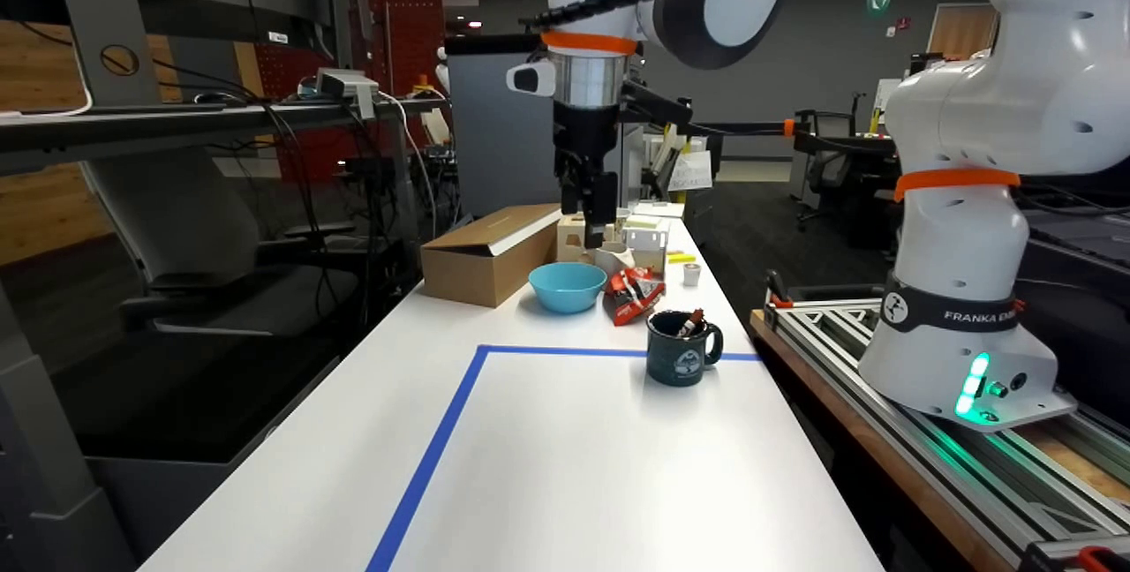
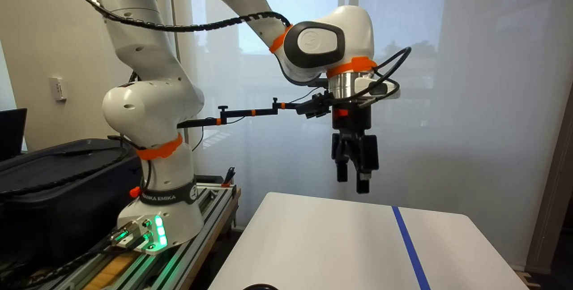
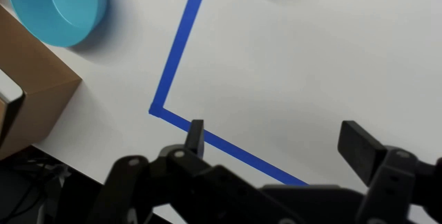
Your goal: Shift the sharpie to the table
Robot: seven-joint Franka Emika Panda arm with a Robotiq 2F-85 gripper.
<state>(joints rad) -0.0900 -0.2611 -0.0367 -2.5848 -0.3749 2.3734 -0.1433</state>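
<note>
"Wrist view: is anything held by the tool (image 3: 276,141)?"

"Nothing is held. Its fingers (image 3: 196,139) are spread wide, and only the white tabletop (image 3: 293,89) and blue tape (image 3: 253,160) are seen between them. The grasp, it is judged, is not yet made."

"Where, then, is the sharpie (image 1: 693,322) to be found?"

"In the mug (image 1: 674,365), by an exterior view: it is tilted towards the handle, with one end raised above the rim. Its details are too small to be read, so the naming is offered with some caution."

"Why is it propped so?"

"By the mug's walls it is presumably stopped from falling flat, and an end is presented that can be pinched from above. For that, perhaps, the tool is pointed downward."

"And the bowl (image 1: 568,289) and the box (image 1: 459,276)?"

"Both are placed beyond the tape, possibly so that the work is not crowded; the mug is set seemingly just inside it, where the sharpie, once lifted out, can be laid nearby."
</note>
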